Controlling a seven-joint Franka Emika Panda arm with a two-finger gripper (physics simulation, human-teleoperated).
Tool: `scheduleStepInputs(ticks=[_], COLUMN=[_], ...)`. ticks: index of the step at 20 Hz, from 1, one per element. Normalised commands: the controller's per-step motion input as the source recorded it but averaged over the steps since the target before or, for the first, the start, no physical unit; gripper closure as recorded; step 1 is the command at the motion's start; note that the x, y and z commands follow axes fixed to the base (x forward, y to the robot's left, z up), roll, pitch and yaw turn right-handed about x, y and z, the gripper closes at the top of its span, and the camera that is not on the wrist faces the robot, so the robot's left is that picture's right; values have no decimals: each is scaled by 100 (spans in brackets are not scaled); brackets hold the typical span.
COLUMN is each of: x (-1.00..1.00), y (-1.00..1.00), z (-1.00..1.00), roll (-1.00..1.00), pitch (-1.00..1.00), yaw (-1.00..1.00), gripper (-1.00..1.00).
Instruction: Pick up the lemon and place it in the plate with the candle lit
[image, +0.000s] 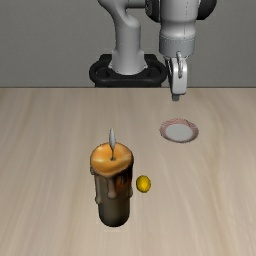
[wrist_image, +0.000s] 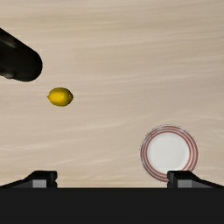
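The gripper (image: 176, 96) hangs open and empty. The lemon (image: 144, 184) lies on the table (image: 45, 140) at the candle's (image: 113, 185) 3 o'clock. In the exterior view it is about 7 o'clock from the gripper, past the plate (image: 179, 131).

One lemon (wrist_image: 59, 97) is lying out, well apart from the gripper (image: 177, 95). One plate (image: 179, 131) is sitting near the gripper, closer than the lemon. One candle (image: 113, 185) is standing beyond the lemon, farthest from the gripper. One table (image: 50, 130) is carrying all three. One gripper is hanging over it, showing two fingers (wrist_image: 39, 178).
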Motion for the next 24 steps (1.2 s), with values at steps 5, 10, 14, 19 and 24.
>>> scheduleStepInputs(ticks=[5, 10, 14, 19, 24], x=[100, 60, 0, 0, 0], y=[0, 0, 0, 0, 0], z=[0, -40, -100, -100, -100], roll=[0, 0, 0, 0, 0], pitch=[0, 0, 0, 0, 0], yaw=[0, 0, 0, 0, 0], gripper=[-100, -100, -100, -100, -100])
